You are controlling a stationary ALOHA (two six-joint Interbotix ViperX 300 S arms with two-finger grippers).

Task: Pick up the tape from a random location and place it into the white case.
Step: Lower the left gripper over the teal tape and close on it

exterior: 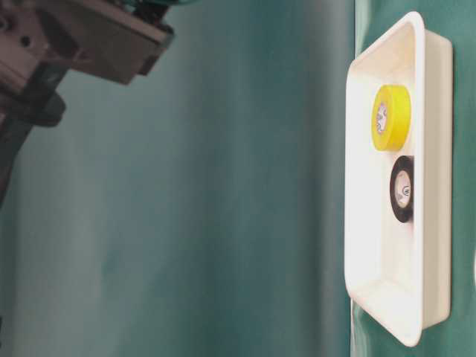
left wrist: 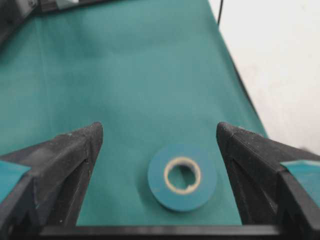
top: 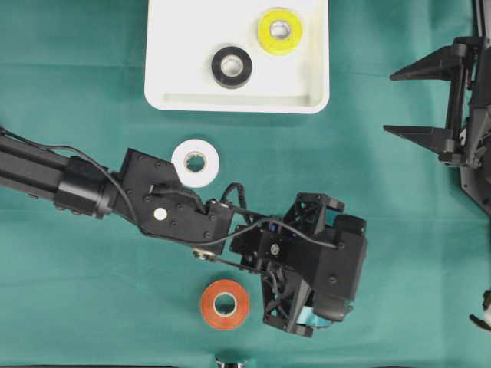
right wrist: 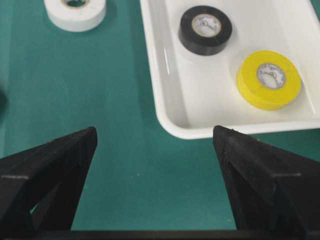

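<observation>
Two sets of fingers apart, left gripper (left wrist: 159, 145) framing blue tape (left wrist: 182, 176) (hidden overhead), right gripper (right wrist: 155, 145) cropped.

The left arm (top: 92, 188) is matte black, boxy, with a pale round disc on its wrist housing and thin black cables looping to the left tool (left wrist: 160, 145), whose black wedge fingers (left wrist: 60, 165) carry teal pads.

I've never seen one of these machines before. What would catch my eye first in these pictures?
Probably the big black left arm stretched across the green cloth, its open tool poised over a blue tape roll. Next, the white case at the top edge, with a yellow roll and a black roll inside. An orange roll and a white roll lie loose on the cloth beside the arm.
</observation>
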